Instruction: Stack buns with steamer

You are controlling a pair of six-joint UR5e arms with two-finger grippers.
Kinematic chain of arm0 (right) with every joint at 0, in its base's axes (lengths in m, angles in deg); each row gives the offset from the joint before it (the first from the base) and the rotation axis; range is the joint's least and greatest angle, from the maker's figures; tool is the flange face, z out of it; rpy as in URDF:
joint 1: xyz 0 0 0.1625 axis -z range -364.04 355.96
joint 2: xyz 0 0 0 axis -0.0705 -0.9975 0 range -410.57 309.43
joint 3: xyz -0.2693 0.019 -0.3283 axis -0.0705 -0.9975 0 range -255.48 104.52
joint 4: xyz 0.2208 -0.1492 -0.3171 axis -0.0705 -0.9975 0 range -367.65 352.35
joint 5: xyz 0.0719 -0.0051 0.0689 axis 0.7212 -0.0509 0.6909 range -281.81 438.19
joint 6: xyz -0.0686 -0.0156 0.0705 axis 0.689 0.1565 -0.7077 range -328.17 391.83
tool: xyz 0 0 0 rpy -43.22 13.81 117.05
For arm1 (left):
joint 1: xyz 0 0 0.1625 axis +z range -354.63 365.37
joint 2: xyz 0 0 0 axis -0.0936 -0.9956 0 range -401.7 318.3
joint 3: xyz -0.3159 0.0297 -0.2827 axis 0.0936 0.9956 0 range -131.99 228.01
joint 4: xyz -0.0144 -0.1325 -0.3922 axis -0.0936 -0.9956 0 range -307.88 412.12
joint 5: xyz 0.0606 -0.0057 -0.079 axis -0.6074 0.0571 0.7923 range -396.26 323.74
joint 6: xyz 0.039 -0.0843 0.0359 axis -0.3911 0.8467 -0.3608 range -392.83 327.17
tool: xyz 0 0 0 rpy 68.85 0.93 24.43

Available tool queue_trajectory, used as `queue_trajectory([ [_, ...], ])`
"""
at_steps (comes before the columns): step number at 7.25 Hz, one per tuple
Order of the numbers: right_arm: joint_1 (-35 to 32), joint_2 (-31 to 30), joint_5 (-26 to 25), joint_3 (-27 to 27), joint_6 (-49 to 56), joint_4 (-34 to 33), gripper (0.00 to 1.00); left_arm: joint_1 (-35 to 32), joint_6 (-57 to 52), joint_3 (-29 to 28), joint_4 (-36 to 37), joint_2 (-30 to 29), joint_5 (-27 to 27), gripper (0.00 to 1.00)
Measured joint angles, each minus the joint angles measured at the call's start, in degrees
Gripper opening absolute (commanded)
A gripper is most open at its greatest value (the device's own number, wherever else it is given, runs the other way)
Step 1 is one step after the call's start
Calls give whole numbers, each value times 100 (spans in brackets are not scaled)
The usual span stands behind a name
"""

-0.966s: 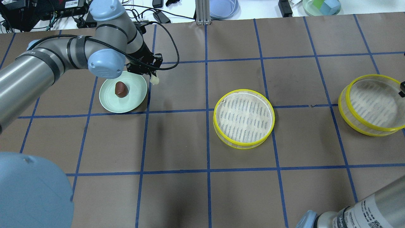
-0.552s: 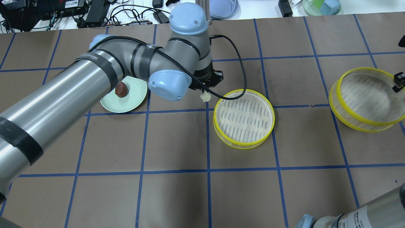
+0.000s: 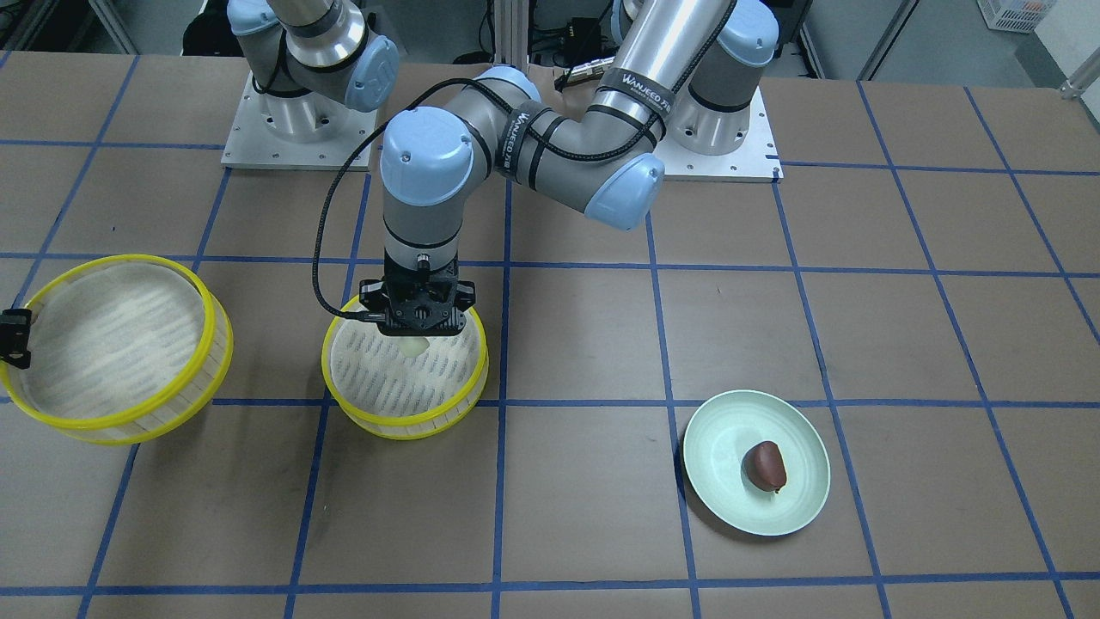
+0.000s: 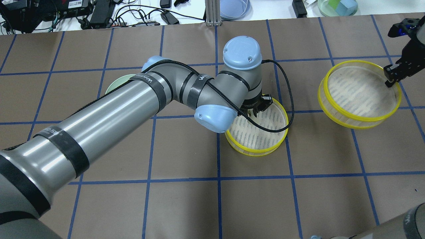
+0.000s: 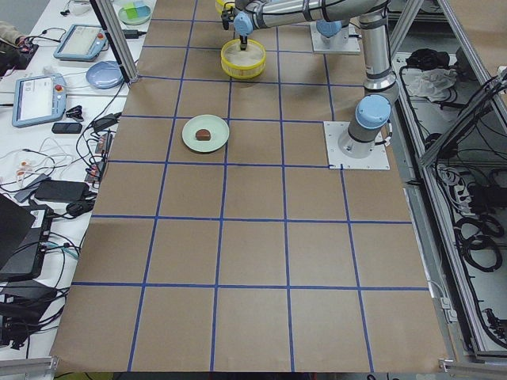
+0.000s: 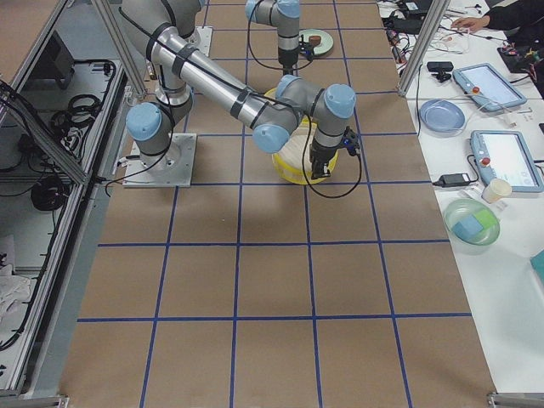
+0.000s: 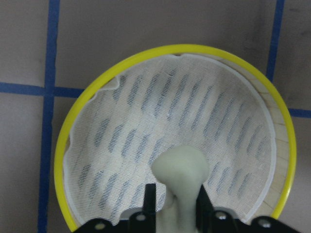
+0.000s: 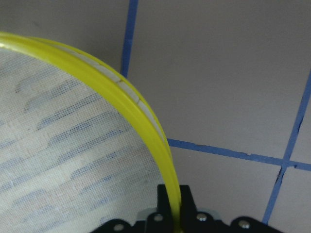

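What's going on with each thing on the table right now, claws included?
Left gripper: letting go of cream bun, above the middle steamer.
Cream bun: just being let go.
Middle steamer: on table, empty.
Right gripper: shut on rim of second steamer.
Dark bun: lying on green plate.

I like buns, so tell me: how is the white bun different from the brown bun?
The pale cream bun is being let go by the left gripper over the steamer basket. The dark brown bun lies free on the green plate. The cream bun looks matte, the brown bun glossy. Both are small oval lumps.
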State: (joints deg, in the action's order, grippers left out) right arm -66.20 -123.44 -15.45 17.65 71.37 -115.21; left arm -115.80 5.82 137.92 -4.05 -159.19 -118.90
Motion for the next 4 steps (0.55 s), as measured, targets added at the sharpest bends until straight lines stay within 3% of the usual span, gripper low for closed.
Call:
queue_trajectory([
  [4, -478, -92, 21, 86, -800, 570, 0, 135, -173, 31, -103, 134, -35, 100],
])
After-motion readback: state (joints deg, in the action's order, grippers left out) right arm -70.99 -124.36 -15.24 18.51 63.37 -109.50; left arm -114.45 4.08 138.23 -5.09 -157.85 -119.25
